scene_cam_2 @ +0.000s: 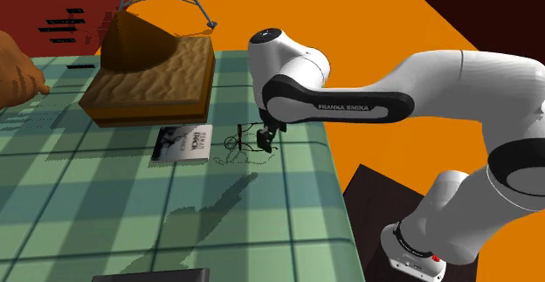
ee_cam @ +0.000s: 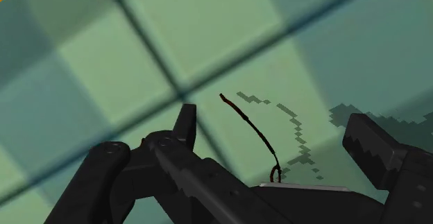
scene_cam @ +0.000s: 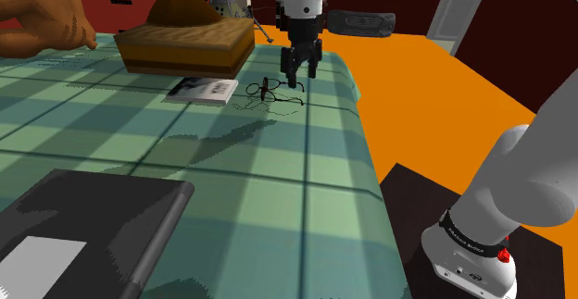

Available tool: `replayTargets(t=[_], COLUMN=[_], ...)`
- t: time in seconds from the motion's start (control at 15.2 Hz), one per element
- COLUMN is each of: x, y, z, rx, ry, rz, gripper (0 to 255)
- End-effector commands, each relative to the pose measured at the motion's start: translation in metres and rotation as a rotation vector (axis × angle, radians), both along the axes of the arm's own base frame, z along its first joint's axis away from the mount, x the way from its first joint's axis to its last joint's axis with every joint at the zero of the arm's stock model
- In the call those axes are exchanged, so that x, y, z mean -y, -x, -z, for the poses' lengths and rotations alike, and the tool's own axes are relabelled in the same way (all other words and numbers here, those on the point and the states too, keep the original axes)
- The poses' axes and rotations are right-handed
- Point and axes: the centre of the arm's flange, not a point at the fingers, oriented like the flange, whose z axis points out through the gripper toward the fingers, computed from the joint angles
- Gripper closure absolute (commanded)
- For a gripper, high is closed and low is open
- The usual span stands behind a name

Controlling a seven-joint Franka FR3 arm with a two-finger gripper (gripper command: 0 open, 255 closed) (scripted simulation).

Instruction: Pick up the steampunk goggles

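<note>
Plainly, gripper (scene_cam: 300, 73): fingers were held apart above the goggles (scene_cam: 266, 89).
Outline: was barely made out against cloth (scene_cam: 185, 149).

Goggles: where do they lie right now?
Shoulder view: the goggles lie on the checked tablecloth near its right edge, just right of the booklet, close by the end effector.

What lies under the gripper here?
Under the gripper: green checked tablecloth, with the thin wire-framed goggles lying on it. In the wrist view one dark strand shows between the open fingers; the gripper hides the rest of the frame.
</note>
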Motion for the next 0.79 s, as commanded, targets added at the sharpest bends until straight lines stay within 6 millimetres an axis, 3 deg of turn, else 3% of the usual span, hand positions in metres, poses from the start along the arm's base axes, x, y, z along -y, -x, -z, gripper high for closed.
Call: replayTargets(t=[0.0,0.33,0.73], x=[-0.011,-0.037,-0.037], y=[-0.023,-0.076,-0.076], z=[0.01,0.028,0.059], rx=[-0.001,-0.005,-0.005], ry=[0.002,0.009,0.009], rz=[0.001,0.002,0.002], gripper=[0,0,0])
